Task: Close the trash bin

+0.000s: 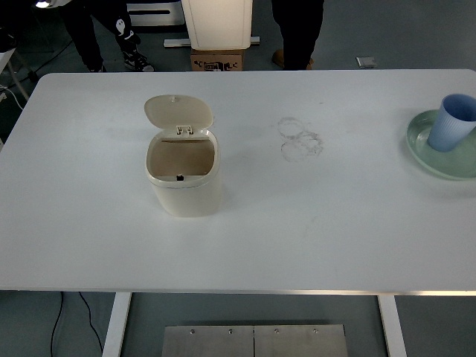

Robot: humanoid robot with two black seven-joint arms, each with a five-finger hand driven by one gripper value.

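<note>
**Bin stands open on the desk**

The cream trash bin point(184, 178) sits on the white desk point(312, 238), its lid point(178, 111) tipped back, nothing visible inside. Far right of the bin, a blue cup point(454, 123) stands in a green plate point(418, 145). No robot hand is in view.

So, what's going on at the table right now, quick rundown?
Both hands out of view. Trash bin stands left of centre, lid swung up and back, still open. Nothing near it; blue cup on green plate far right.
</note>
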